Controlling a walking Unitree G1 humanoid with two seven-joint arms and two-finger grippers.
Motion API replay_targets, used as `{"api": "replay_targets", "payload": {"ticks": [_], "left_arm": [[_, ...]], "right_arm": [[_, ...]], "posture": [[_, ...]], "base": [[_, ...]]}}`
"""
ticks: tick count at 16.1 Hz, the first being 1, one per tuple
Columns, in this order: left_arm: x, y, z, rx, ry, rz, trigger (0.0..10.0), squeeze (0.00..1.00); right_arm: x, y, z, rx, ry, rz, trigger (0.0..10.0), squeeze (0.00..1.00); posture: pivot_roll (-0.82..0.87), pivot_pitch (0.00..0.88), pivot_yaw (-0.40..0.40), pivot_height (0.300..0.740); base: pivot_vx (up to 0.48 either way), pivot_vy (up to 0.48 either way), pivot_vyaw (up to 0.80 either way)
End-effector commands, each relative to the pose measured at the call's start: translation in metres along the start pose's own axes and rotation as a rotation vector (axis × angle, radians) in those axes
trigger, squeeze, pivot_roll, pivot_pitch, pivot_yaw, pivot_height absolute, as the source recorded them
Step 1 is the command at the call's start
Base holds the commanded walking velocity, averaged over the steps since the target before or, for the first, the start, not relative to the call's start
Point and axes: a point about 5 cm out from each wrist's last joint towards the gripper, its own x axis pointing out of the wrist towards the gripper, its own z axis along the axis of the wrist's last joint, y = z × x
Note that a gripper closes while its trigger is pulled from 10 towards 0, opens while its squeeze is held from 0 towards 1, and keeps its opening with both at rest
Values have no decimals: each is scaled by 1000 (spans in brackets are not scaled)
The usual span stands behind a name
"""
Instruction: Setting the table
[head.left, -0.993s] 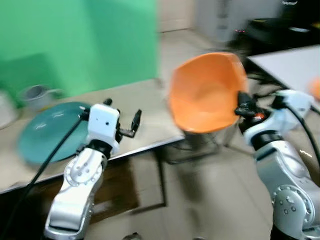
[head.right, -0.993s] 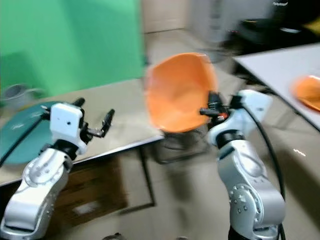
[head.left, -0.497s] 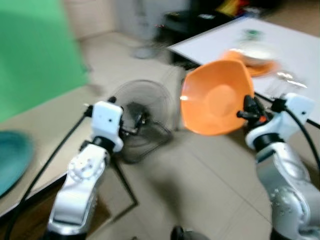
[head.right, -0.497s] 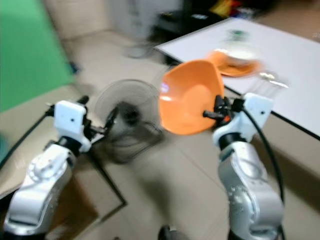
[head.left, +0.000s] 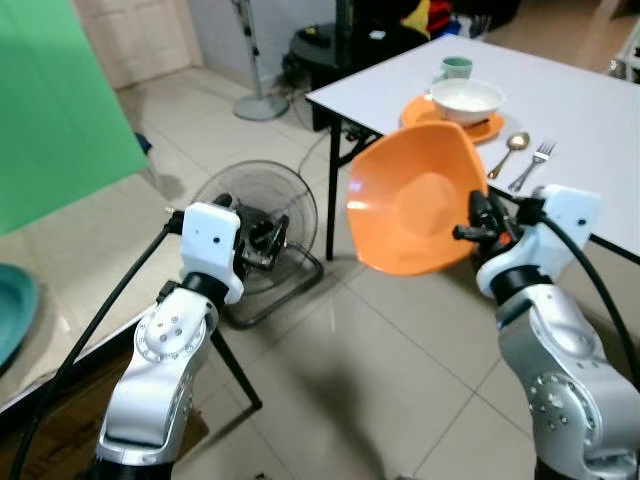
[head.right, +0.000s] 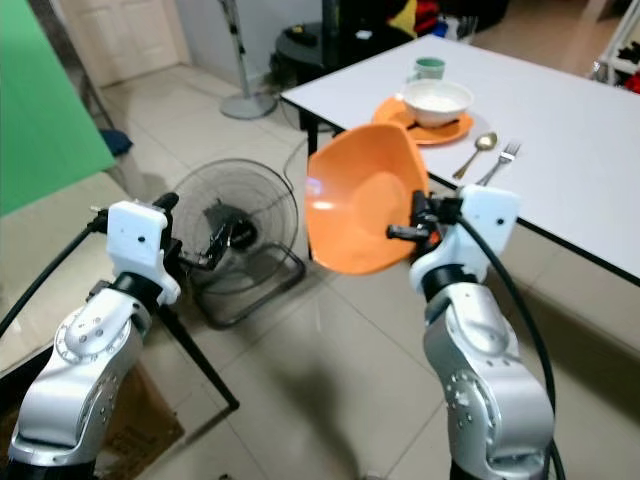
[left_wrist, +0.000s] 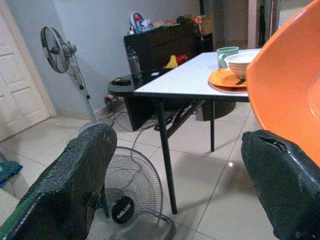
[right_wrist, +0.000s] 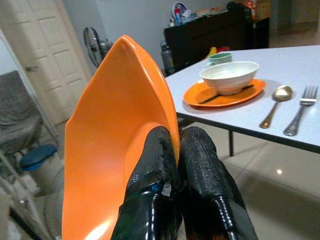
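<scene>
At the centre of the left eye view, the right gripper (head.left: 474, 222) pinches the rim of a large orange plastic plate (head.left: 415, 212), held tilted on edge above the tiled floor (head.left: 380, 370). The left gripper (head.left: 262, 243) sits left of centre, its fingers spread and holding nothing, in front of a black wire floor fan (head.left: 252, 230). At the upper right stands a white rectangular table (head.left: 590, 110) carrying a flat orange plate (head.left: 448, 113) with a white ceramic bowl (head.left: 466, 98) on it, a green mug (head.left: 455, 68) behind, and a metal spoon (head.left: 509, 150) and fork (head.left: 531, 164) side by side.

Across the left wrist view, two black fingers (left_wrist: 70, 185) stand wide apart, the fan low between them.

Low in the right wrist view, both fingers (right_wrist: 200, 175) clamp tight on the big plate's edge.
</scene>
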Motion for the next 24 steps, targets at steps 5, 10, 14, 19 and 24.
{"api": "replay_targets", "payload": {"ticks": [5,10,14,19,24], "left_arm": [[0,4,2,-2,-9,4,10000,0],[1,4,2,-1,-10,0,10000,0],[2,4,2,-2,-11,-2,10000,0],[3,4,1,-4,-12,-10,10000,0],[3,3,1,-5,-13,-21,10000,0]], "right_arm": [[0,4,10,8,-56,30,10000,0],[0,4,11,10,-64,31,10000,0],[1,5,14,11,-79,40,10000,0],[1,4,14,22,-72,35,10000,0],[0,4,16,27,-83,31,10000,0]], "posture": [[49,0,52,740],[43,0,54,740],[42,0,53,740],[36,0,57,740],[36,0,57,740]], "base": [[349,0,-613],[354,0,-480],[354,0,0],[352,0,-480],[349,0,-640]]}}
